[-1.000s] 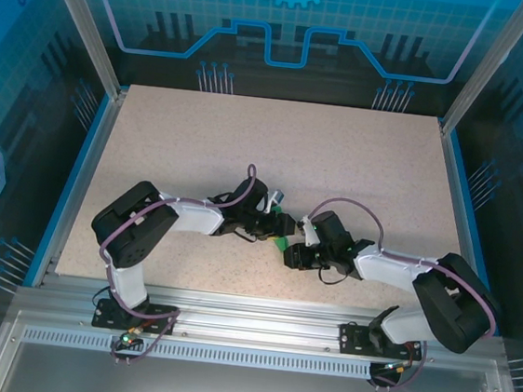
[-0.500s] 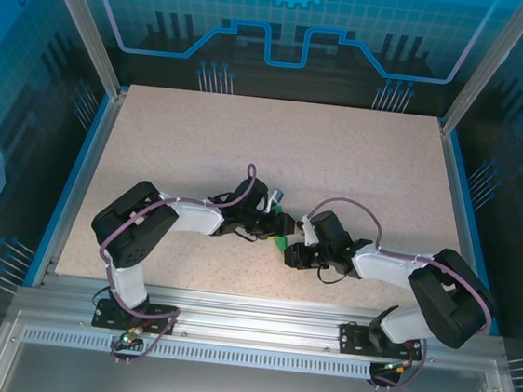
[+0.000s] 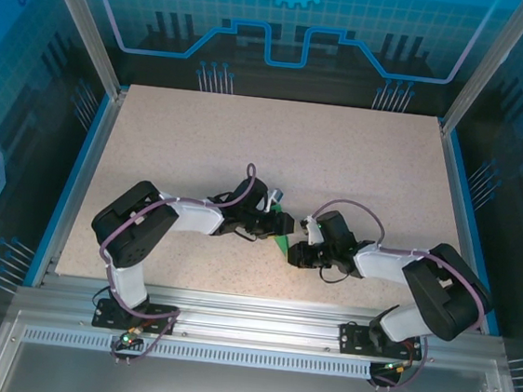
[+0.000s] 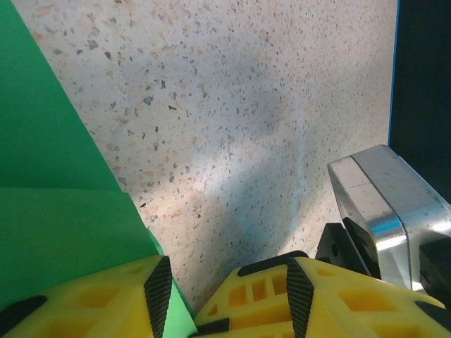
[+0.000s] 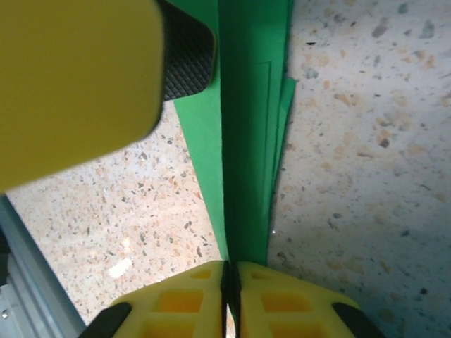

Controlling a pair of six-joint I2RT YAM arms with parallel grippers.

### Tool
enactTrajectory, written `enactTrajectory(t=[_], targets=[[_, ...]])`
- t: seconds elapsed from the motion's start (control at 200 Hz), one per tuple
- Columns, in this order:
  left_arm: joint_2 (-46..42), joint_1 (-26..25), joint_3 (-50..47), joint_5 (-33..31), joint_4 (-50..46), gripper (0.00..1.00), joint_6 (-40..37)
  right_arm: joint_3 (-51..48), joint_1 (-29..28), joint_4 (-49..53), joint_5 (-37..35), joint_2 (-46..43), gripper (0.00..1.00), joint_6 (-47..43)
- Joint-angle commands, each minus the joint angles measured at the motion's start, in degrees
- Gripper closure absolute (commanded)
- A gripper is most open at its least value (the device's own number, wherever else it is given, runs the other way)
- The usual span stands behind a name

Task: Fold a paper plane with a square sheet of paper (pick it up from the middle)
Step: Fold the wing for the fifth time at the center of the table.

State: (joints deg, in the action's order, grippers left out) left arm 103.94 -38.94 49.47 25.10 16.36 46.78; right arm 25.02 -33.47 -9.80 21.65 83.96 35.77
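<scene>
From above, the two arms meet near the front middle of the speckled worktop point(image 3: 277, 141). The left hand point(image 3: 282, 226) and the right hand point(image 3: 292, 253) point at each other, nearly tip to tip. A small piece of green paper point(image 3: 281, 245) sits between them, just ahead of the right hand's tips.

Looking along the left hand point(image 4: 220, 259), its yellow fingers point(image 4: 91, 299) stand apart. The green paper point(image 4: 56, 176) spreads to that hand's left, and its edge runs down into the gap by the left finger. I cannot tell whether it touches the pads. A silver metal block point(image 4: 387, 211) sits to the right.

Looking along the right hand point(image 5: 230, 266), its fingers are nearly together, not yet clamped on the green paper point(image 5: 246, 141). The paper rises straight ahead of them as a narrow folded ridge. Another yellow finger point(image 5: 77, 84) with a black pad hangs at the upper left, beside the paper.
</scene>
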Motion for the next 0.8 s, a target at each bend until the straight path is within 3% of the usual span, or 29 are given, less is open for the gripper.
enactTrajectory(t=[0.0, 0.415, 0.795], targets=[[0.5, 0.6, 2.2, -0.5, -0.5, 0.49, 0.9, -1.3, 1.9, -2.5, 3.6, 1.2, 0.91, 1.0], [1.1, 1.6, 3.7, -0.1, -1.8, 0.46, -0.9, -1.5, 4.1, -5.0, 10.1, 0.2, 0.95, 2.5], [5.3, 1.6, 4.6, 0.3, -2.9, 0.48, -2.4, -1.4, 4.7, -2.8, 8.7, 0.7, 0.90, 2.3]])
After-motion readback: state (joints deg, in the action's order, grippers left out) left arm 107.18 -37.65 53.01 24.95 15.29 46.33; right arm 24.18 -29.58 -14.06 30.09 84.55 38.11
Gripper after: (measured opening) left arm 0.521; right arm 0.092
